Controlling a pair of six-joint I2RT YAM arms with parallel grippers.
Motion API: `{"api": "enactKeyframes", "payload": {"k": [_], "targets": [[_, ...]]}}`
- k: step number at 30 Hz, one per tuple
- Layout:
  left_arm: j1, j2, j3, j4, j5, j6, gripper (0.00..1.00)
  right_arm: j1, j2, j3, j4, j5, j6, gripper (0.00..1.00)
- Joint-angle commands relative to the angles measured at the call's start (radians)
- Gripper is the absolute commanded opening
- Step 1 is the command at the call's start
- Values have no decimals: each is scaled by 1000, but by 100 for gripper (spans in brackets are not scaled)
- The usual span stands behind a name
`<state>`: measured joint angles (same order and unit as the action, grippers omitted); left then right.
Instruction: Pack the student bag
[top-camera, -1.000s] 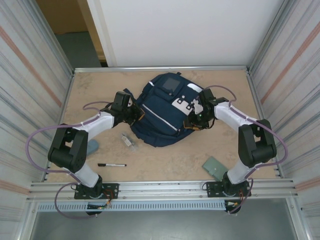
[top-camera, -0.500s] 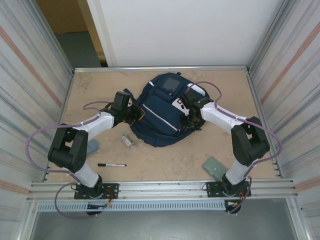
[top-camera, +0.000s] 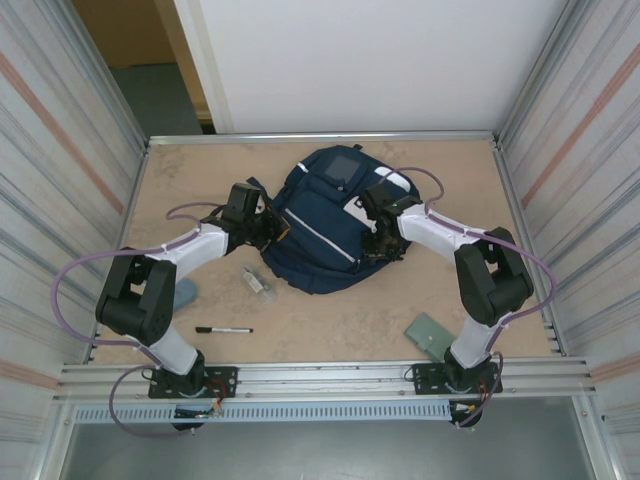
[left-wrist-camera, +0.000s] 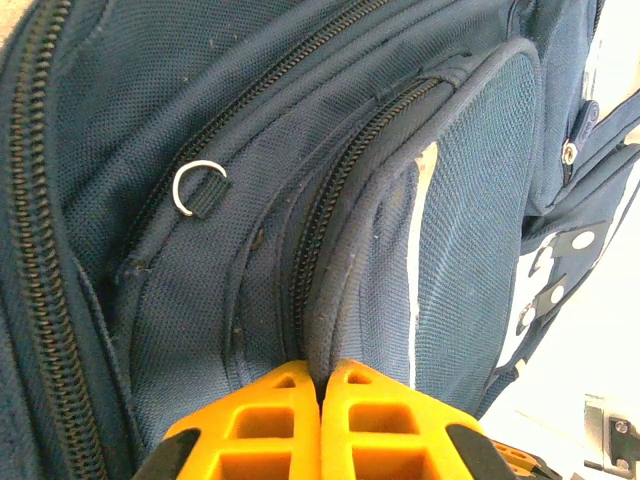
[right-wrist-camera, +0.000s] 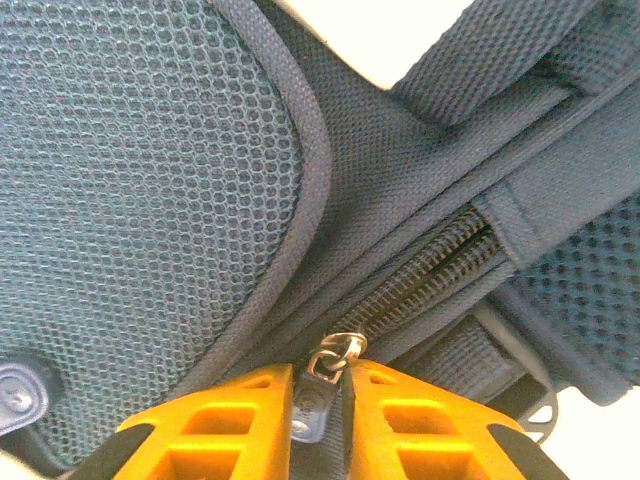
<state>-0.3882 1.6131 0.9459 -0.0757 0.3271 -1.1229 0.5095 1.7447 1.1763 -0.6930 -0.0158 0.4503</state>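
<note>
One grip set: left gripper (left-wrist-camera: 320, 375) clenched on the bag (top-camera: 315, 225) seam (left-wrist-camera: 318, 290), right gripper (right-wrist-camera: 320, 375) part open around the zip pull (right-wrist-camera: 312, 405) at bottom centre, so pinch it, then pull straight along the teeth (right-wrist-camera: 425, 268), no twist.

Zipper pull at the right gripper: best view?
Right wrist: zipper pull close-up, between the right gripper's part-open fingers. Top external shows that gripper on the student bag, pull too small. Left wrist shows other zippers, left gripper pinching fabric.

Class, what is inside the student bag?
Its inside is hidden: the zips in view on the student bag are shut, fabric covering everything. The right hand is part open around a zipper pull.
</note>
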Motion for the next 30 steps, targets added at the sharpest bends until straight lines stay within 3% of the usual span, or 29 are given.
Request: {"api": "enactKeyframes", "payload": {"k": [1, 6, 11, 16, 20, 24, 26, 30], "targets": [[-6, -18, -11, 15, 27, 10, 0, -25, 8, 11, -13, -153, 65, 16], [-6, -13, -18, 36, 28, -2, 0, -82, -47, 1, -17, -266, 116, 11], [-6, 8, -27, 75, 40, -29, 0, -169, -72, -28, 9, -456, 164, 10], [-9, 24, -40, 109, 38, -48, 0, -182, -80, -70, 37, -523, 192, 9], [-6, 43, -35, 136, 62, -56, 0, -169, -109, -99, 56, -474, 186, 13], [-3, 44, 19, 60, 24, 33, 0, -167, -183, -77, -13, -244, 170, 39], [-3, 45, 30, 49, 37, 40, 0, -170, -211, -70, -35, -168, 258, 47], [-15, 40, -18, 128, 107, -35, 0, -158, -217, -106, -17, -201, 436, 48]]}}
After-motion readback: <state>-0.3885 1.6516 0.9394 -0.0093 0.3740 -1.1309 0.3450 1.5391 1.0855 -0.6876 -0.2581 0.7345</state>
